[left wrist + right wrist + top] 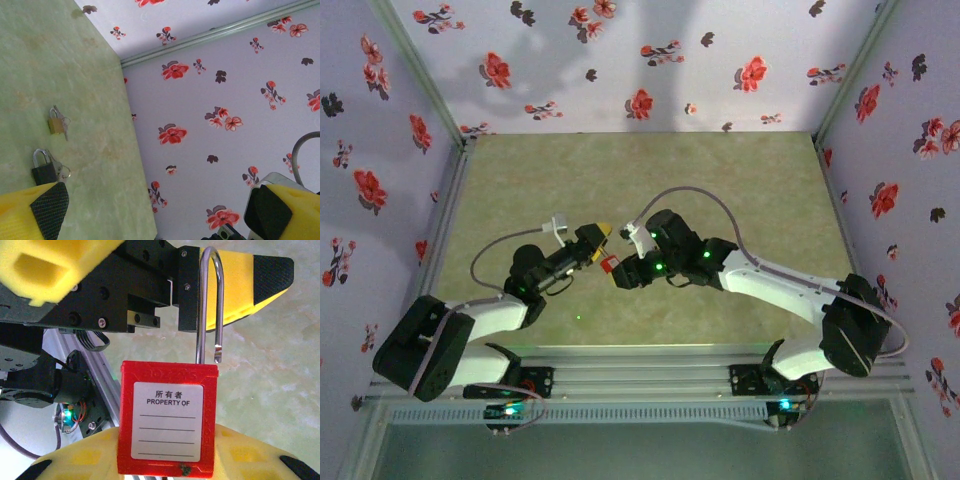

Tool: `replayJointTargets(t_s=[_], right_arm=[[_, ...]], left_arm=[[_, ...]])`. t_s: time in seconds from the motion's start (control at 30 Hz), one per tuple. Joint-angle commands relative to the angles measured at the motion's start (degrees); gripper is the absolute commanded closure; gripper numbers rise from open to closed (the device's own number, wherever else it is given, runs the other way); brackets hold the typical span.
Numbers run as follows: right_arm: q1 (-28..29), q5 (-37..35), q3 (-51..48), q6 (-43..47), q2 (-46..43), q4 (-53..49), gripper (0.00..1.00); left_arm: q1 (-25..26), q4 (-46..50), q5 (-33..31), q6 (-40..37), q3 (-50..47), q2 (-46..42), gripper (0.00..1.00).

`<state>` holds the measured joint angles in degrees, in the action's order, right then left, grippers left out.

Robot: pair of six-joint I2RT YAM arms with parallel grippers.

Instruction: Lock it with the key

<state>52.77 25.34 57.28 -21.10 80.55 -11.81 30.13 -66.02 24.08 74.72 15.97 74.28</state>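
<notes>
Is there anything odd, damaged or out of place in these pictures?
The red padlock held in the right gripper has its shackle open: the free end stands outside the body. A small dark mark sits on its lower edge. Nothing else stands out.

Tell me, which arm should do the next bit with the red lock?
Left, probably. The right tool is busy gripping the red padlock, whose shackle stands open. The left tool is open, empty and right beside that shackle, so it seems free to work on it.
</notes>
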Motion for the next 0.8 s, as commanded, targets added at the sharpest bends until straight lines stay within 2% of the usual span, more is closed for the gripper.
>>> replayJointTargets(t_s=[0.0, 0.5, 0.77], right_arm=[[-0.26, 0.28, -0.23, -0.43, -0.53, 1.88, 1.00], [-0.25, -0.94, -0.45, -0.26, 0.57, 1.89, 1.00], [-0.48, -2.45, -0.50, 0.18, 0.83, 1.02, 1.00]], left_arm=[[0.54, -3.00, 0.81, 0.14, -0.14, -1.45, 0.00], [0.92, -3.44, 2.38, 0.07, -0.25, -2.41, 0.06], [0.89, -3.47, 2.65, -0.19, -0.40, -2.74, 0.13]])
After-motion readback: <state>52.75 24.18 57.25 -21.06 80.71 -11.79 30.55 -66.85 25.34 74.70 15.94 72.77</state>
